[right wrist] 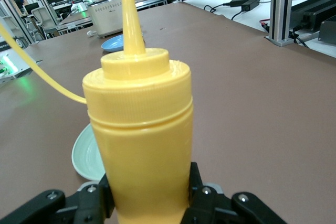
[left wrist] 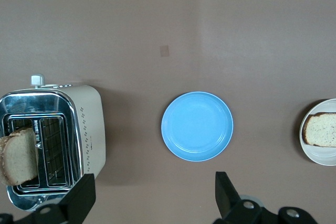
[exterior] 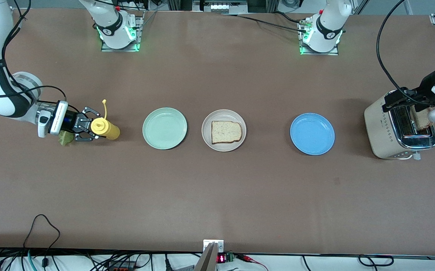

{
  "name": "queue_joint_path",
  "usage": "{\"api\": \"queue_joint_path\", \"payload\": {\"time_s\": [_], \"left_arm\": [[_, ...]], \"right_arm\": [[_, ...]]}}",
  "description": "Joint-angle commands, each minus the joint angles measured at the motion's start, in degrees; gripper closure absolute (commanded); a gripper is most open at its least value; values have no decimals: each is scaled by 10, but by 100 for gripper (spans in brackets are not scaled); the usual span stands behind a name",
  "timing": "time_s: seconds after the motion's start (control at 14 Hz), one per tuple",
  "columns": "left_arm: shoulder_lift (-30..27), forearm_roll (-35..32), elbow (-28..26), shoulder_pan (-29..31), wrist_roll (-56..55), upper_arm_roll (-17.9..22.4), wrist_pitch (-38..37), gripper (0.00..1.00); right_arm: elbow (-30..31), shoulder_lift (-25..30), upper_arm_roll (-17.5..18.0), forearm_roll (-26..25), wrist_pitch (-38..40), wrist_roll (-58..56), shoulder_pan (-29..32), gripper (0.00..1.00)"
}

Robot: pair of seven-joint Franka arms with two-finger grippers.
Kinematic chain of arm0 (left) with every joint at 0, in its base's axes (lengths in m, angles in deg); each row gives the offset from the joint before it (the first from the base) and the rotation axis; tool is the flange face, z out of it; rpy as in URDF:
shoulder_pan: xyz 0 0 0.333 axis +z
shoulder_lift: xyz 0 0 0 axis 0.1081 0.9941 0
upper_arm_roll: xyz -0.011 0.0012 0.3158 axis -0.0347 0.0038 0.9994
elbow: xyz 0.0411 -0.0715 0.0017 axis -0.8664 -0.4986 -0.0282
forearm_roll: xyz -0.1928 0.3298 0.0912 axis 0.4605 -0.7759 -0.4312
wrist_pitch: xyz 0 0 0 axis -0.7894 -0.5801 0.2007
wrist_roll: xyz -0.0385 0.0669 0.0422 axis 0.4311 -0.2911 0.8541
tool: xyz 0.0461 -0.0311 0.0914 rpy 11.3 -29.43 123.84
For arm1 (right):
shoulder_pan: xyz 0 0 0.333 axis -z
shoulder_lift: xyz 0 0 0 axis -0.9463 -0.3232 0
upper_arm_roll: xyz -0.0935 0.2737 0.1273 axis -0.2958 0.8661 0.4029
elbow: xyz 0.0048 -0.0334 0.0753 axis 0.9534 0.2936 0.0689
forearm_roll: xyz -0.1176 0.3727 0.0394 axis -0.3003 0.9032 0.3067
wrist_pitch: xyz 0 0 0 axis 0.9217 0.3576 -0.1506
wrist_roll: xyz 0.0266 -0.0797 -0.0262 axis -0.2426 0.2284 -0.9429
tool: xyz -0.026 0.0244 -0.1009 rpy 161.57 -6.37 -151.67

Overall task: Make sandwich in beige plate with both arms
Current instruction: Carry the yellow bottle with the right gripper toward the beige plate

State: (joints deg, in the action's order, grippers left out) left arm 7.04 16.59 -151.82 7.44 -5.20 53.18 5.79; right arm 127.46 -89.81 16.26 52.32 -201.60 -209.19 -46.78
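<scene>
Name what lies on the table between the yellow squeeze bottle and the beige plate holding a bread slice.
The mint-green plate lies between the yellow squeeze bottle and the beige plate with its bread slice; the front view shows this.

Right arm reaches low along its end of the table, wrist near horizontal, right claw (exterior: 89,130) closed on the yellow bottle (exterior: 106,128). Left arm comes in high at its end, left claw (left wrist: 152,195) pointing straight down over the toaster (exterior: 397,130), fingers spread wide, empty.
</scene>
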Motion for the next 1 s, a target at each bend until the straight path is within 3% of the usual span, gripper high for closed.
{"api": "queue_joint_path", "payload": {"time_s": [0.0, 0.5, 0.71, 0.93], "left_arm": [[-12, -2, -6, 2, 9, 0, -6, 0], [-12, -2, -6, 4, 9, -1, -7, 0], [-11, -2, -7, -2, 8, -1, -7, 0], [-11, -3, -7, -2, 9, -7, -7, 0]], "right_arm": [[12, 40, 18, 13, -23, 49, -17, 97], [11, 98, 61, 13, -174, 206, -113, 97], [11, 113, 61, 3, -232, 266, -167, 97], [10, 121, 61, -59, -290, 333, -214, 97]]}}
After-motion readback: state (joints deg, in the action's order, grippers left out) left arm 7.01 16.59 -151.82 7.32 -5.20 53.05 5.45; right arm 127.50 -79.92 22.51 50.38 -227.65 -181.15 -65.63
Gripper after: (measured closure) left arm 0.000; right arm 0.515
